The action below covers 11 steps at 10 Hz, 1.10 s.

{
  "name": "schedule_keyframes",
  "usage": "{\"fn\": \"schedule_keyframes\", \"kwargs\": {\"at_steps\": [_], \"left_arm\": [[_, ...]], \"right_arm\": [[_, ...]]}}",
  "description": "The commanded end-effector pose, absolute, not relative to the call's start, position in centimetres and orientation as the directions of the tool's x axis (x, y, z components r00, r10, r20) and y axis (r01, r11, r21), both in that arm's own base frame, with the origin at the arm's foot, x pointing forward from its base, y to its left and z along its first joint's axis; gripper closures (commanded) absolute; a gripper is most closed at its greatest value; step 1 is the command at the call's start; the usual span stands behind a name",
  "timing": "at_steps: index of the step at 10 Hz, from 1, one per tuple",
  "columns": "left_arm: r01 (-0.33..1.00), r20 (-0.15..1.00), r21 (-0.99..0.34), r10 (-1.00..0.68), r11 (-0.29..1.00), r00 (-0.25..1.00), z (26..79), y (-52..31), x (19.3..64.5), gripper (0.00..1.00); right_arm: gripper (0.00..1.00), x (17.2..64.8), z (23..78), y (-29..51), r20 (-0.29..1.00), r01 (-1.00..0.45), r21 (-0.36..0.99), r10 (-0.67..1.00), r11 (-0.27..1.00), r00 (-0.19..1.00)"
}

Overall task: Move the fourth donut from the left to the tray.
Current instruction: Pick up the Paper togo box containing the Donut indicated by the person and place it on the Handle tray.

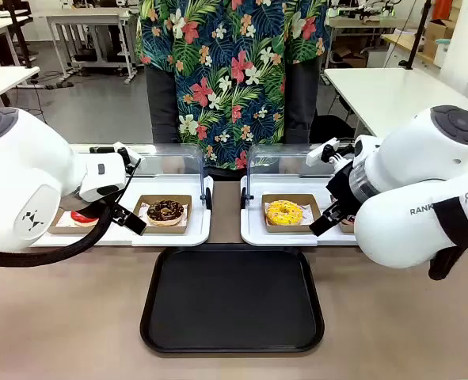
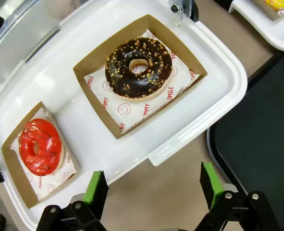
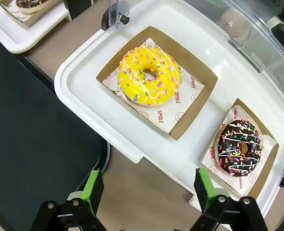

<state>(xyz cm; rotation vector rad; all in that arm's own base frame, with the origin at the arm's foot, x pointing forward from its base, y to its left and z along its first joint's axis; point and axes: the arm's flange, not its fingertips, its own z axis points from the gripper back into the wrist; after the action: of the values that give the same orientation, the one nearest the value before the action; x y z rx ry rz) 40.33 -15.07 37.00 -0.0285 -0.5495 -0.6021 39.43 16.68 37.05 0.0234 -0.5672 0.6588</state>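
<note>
Lower right of the right wrist view: the fourth donut [image 3: 240, 153], chocolate-glazed with white drizzle and coloured sprinkles. Sits on white paper in a brown cardboard holder [image 3: 265, 175], on a white display tray [image 3: 84, 82], touched by nothing. Shares that display tray with the yellow donut [image 3: 150, 75], upper centre, in a holder of its own. In the front view, probably hidden behind the right arm [image 1: 424, 198] at centre right; hard to tell.

Left side of the right wrist view: the tray [image 3: 31, 134], black, just beside the display tray's edge; lower centre in the front view [image 1: 232, 299].

Bottom edge of the right wrist view: right gripper [image 3: 147, 188], green pads spread wide, pinching nothing. Bottom of the left wrist view: left gripper [image 2: 154, 184], likewise spread and holding nothing.

Above it, centre: a crumb-topped chocolate donut [image 2: 139, 68]; lower left, a red donut [image 2: 40, 146]. Top centre of the front view: a person [image 1: 226, 71] in a floral shirt.
</note>
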Motion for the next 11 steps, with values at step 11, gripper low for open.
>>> {"fn": "schedule_keyframes", "kwargs": {"at_steps": [11], "left_arm": [[0.545,0.527,0.080,-0.500,0.834,0.687,40.3,-14.0,41.4,0.00]], "right_arm": [[0.00,40.5,40.4,15.5,0.554,-0.567,-0.150,0.544,0.810,0.630]]}}
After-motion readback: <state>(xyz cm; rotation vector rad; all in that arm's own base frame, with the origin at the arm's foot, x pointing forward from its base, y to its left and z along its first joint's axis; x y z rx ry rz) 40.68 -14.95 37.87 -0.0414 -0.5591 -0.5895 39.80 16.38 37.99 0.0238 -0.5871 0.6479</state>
